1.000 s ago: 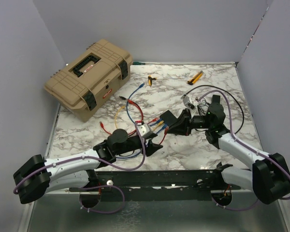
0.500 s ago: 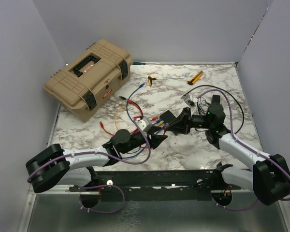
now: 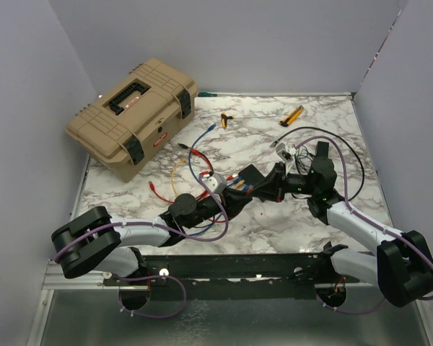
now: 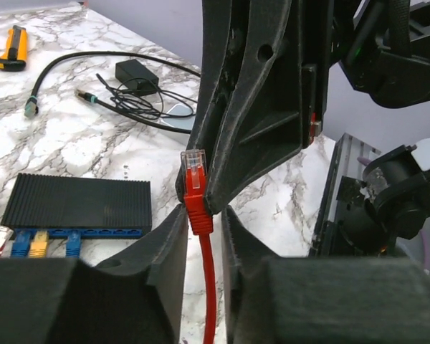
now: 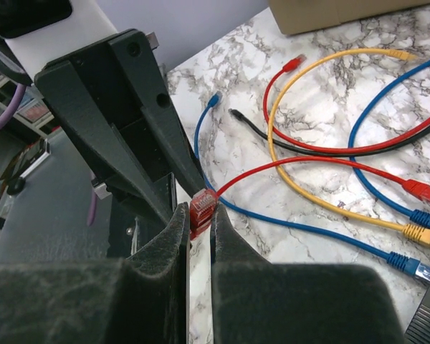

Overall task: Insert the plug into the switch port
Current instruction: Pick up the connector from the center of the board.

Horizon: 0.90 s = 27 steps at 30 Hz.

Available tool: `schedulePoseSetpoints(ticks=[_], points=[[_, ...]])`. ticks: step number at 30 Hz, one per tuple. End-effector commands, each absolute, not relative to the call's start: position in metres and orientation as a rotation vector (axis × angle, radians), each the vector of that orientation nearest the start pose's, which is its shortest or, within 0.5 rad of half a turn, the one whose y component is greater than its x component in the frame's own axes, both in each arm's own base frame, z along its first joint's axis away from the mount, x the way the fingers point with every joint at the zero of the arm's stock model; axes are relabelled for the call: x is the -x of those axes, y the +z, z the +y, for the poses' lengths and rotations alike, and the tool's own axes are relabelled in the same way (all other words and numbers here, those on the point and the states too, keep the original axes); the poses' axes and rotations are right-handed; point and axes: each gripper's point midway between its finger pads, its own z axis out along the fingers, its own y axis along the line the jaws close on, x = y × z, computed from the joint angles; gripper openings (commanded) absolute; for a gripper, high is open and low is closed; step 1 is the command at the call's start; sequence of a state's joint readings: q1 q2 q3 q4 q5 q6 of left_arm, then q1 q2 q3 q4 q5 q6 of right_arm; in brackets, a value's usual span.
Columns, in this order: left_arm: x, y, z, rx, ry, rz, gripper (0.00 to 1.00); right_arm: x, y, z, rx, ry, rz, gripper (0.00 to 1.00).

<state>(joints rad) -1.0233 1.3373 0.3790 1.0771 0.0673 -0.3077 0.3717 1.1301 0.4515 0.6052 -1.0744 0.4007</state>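
Two-handed hold on red plug [image 4: 193,168]: pinched tight in right gripper [image 5: 198,211], flanked by left gripper [image 4: 203,215], can't tell if clamped. Black power adapter beyond, beside black cords [image 4: 129,107]; black ribbed box [image 4: 79,203] in between, loose cables [image 5: 308,93] alongside.

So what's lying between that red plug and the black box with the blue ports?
Nothing. In the left wrist view, only bare marble table shows between the red plug and the switch.

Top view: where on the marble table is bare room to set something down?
Free: near marble beside the right arm; left patch between toolbox and left arm. Crowded: centre, cables, left gripper and right gripper at the red plug.
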Motion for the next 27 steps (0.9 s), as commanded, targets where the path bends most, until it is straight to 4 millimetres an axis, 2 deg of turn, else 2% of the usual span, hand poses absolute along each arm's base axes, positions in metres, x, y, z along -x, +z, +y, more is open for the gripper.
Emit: schedulePoseSetpoints(ticks=[1, 4, 9, 14, 18, 20, 21, 24, 27], points=[[-0.188, 0.214, -0.358, -0.565, -1.161, 1.370, 0.18, -0.199, 0.199, 0.250, 0.843, 1.416, 1.585, 0.01], [-0.188, 0.208, -0.358, -0.575, -1.157, 1.383, 0.17, -0.201, 0.199, 0.250, 0.826, 1.412, 1.593, 0.01], [-0.190, 0.198, -0.356, -0.575, -1.133, 1.408, 0.29, -0.201, 0.202, 0.250, 0.808, 1.424, 1.589, 0.01], [-0.192, 0.197, -0.357, -0.576, -1.124, 1.408, 0.31, -0.201, 0.201, 0.250, 0.801, 1.427, 1.596, 0.01], [-0.192, 0.197, -0.358, -0.576, -1.119, 1.407, 0.19, -0.200, 0.199, 0.250, 0.794, 1.434, 1.604, 0.01], [-0.193, 0.195, -0.356, -0.576, -1.109, 1.410, 0.09, -0.201, 0.198, 0.250, 0.783, 1.434, 1.612, 0.01], [-0.193, 0.194, -0.355, -0.574, -1.103, 1.412, 0.01, -0.201, 0.198, 0.250, 0.777, 1.436, 1.617, 0.01], [-0.195, 0.189, -0.350, -0.569, -1.074, 1.428, 0.00, -0.205, 0.194, 0.250, 0.738, 1.431, 1.651, 0.02], [-0.201, 0.179, -0.343, -0.566, -1.012, 1.480, 0.00, -0.211, 0.191, 0.249, 0.705, 1.420, 1.690, 0.12]])
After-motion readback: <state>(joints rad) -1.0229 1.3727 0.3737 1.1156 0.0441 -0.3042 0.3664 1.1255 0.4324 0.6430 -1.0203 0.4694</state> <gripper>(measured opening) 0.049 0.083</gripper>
